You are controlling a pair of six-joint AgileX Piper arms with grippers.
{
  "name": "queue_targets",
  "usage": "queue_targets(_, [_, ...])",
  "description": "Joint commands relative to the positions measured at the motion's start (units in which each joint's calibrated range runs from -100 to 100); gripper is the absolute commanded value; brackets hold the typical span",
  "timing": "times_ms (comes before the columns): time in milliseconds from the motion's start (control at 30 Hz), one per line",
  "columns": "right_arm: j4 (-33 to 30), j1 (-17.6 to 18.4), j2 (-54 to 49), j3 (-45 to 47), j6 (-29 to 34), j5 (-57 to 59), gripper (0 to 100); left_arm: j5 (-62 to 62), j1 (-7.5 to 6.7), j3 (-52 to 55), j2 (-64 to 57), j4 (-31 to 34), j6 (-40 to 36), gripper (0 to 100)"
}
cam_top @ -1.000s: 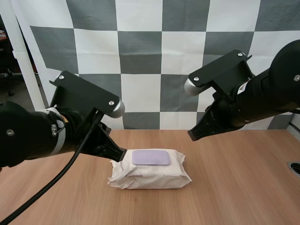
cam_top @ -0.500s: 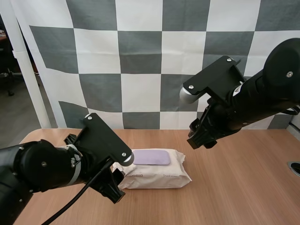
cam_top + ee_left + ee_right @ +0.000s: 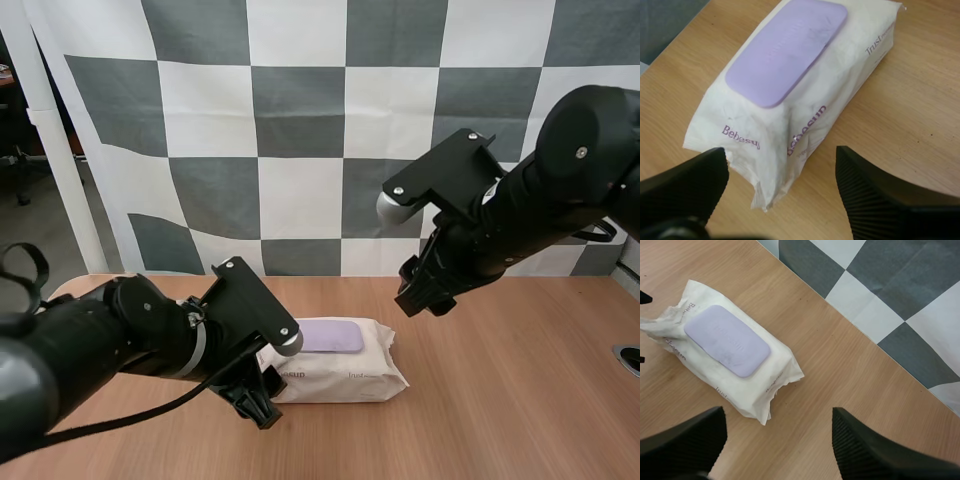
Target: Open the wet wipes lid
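The wet wipes pack (image 3: 805,95) lies flat on the surface (image 3: 910,125), lid (image 3: 787,50) shut on top. The left tool (image 3: 781,167), wide, sits low at its near short end; long axis runs ahead. The right tool (image 3: 776,421), wide, hangs well above; left nearer.

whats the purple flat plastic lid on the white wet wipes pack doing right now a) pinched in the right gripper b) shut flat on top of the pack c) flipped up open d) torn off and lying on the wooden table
B: the purple flat plastic lid lies closed and flush on the white wet wipes pack, with the left gripper open at the pack's end and the right gripper open and clear of it.
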Motion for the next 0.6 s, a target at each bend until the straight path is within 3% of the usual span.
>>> queue_targets(0, [0.00,0.03,0.02,0.04,-0.05,0.02,100,-0.33,-0.04,0.03,4.51,-2.67,3.37,100])
queue_targets(267, [0.00,0.03,0.02,0.04,-0.05,0.02,100,-4.23,-0.04,0.03,13.55,-10.17,11.44,100])
queue_targets(333, [0.00,0.03,0.02,0.04,-0.05,0.02,100,-5.25,-0.04,0.03,15.35,-12.24,13.76,94])
queue_targets(433, [0.00,0.03,0.02,0.04,-0.05,0.02,100,-8.38,-0.04,0.03,18.04,-15.55,16.79,65])
queue_targets(567, [0.00,0.03,0.02,0.04,-0.05,0.02,100,-10.76,-0.04,0.03,21.43,-19.78,20.68,14])
